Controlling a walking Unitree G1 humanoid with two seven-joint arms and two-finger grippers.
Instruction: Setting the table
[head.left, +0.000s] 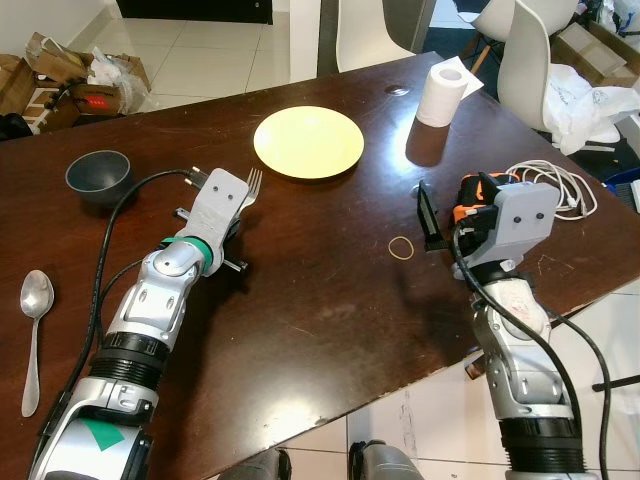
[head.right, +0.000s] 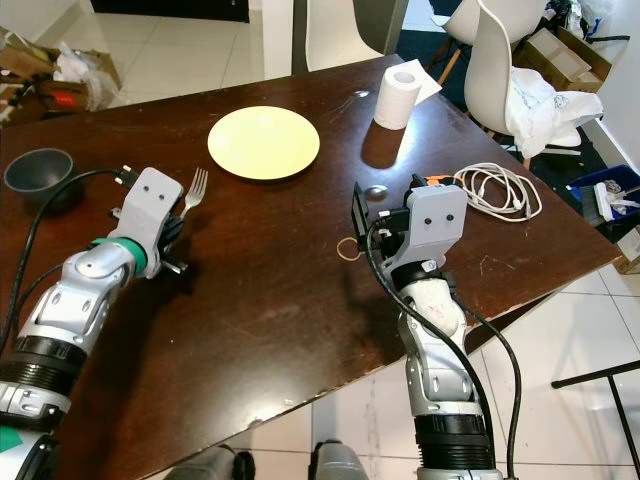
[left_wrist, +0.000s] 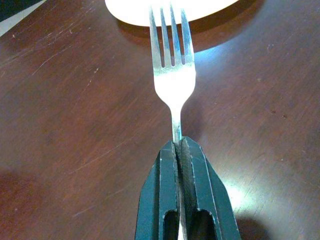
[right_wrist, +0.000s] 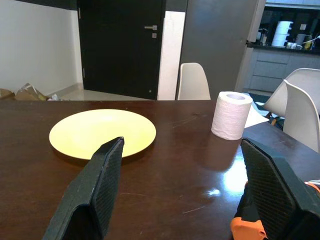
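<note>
A yellow plate (head.left: 308, 141) sits at the middle of the dark wooden table (head.left: 320, 300). My left gripper (head.left: 238, 203) is shut on the handle of a silver fork (head.left: 252, 187), low over the table just left of the plate. The tines (left_wrist: 172, 75) point toward the plate's rim (left_wrist: 170, 7). I cannot tell whether the fork touches the wood. My right gripper (head.left: 447, 218) hovers open and empty to the right of the plate, facing it (right_wrist: 102, 132). A silver spoon (head.left: 35, 300) lies at the table's left edge. A dark bowl (head.left: 99, 178) stands behind it.
A toilet paper roll (head.left: 440, 92) stands at the far right of the table. A rubber band (head.left: 402, 247) lies beside my right gripper, and a coiled white cable (head.left: 560, 185) to its right. White chairs (head.left: 525, 50) stand behind the table. Boxes (head.left: 60, 80) clutter the floor at the far left.
</note>
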